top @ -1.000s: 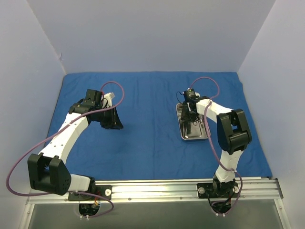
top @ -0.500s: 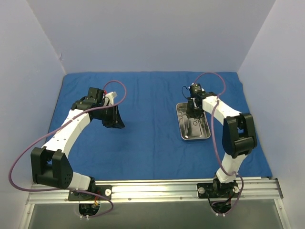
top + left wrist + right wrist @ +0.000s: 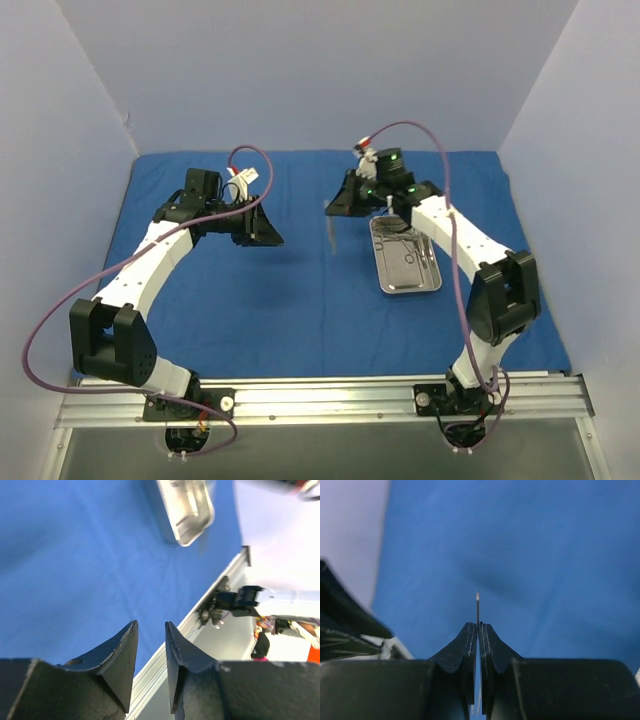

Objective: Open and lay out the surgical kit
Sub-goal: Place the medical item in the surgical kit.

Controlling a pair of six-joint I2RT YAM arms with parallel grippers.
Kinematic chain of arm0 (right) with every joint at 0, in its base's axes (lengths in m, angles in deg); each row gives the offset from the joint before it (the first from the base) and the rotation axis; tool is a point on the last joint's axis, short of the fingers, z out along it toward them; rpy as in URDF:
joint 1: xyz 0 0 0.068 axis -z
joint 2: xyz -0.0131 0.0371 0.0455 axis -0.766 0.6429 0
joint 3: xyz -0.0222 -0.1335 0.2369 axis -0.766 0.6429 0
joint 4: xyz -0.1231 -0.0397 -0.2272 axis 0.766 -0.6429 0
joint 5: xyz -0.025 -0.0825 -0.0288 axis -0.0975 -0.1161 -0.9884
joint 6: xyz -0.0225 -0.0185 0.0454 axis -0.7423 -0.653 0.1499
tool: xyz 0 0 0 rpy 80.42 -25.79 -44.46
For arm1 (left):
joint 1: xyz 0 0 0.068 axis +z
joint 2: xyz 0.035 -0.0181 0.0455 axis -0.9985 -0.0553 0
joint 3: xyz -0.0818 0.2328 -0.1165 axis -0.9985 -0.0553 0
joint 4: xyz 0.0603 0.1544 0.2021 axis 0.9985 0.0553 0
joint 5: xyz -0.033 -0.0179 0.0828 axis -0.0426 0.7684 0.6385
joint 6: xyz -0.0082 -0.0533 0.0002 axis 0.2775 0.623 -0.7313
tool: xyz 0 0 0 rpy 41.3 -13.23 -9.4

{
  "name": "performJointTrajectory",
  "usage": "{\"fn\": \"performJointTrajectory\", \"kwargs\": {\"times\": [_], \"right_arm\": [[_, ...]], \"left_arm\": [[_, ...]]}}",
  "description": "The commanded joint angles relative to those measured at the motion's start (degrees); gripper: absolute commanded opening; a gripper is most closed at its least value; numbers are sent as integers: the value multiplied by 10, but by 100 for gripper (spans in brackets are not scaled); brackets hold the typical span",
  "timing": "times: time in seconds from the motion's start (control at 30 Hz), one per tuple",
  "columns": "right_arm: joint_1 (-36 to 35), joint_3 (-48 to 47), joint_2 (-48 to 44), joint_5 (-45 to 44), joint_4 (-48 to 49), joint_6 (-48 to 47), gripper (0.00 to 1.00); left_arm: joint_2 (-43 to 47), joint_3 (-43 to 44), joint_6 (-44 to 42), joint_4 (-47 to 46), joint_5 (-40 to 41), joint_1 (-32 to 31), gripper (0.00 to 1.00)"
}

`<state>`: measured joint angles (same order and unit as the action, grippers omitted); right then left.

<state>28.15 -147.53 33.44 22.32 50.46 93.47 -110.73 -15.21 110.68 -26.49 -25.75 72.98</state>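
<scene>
Above the flat blue drape [image 3: 300, 300], beside the steel tray [image 3: 410, 272], a thin instrument [image 3: 477, 607] is pinched in the right gripper [image 3: 478, 625], the left gripper [image 3: 150, 625] parted and empty; it may be dropped if twisted.

I am counting one deep-blue drape [image 3: 300, 290] lying spread beneath me, and one steel tray [image 3: 412, 272] sitting on it. I am pinching a single thin silver instrument [image 3: 330, 235] in my right gripper [image 3: 333, 208]. Whatever else is lying in the tray is showing too small for me to number. I am working with two arms, my left arm [image 3: 140, 270] and my right arm [image 3: 460, 235], and so two grippers, the other being my left gripper [image 3: 272, 236].
</scene>
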Motion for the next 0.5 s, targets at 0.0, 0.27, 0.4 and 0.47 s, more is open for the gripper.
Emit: {"fn": "performJointTrajectory", "kwargs": {"times": [0.0,0.27,0.4,0.47], "right_arm": [[-39,-8,18,118,107,46,0],[-71,-27,45,168,199,107,0],[-73,-26,49,179,226,125,0],[-75,-25,51,184,238,132,0]], "left_arm": [[-7,36,16,-86,-73,-5,37],[-14,27,56,-158,-115,-10,38],[-14,16,58,-166,-120,-12,39],[-14,14,60,-173,-124,-12,39]]}}
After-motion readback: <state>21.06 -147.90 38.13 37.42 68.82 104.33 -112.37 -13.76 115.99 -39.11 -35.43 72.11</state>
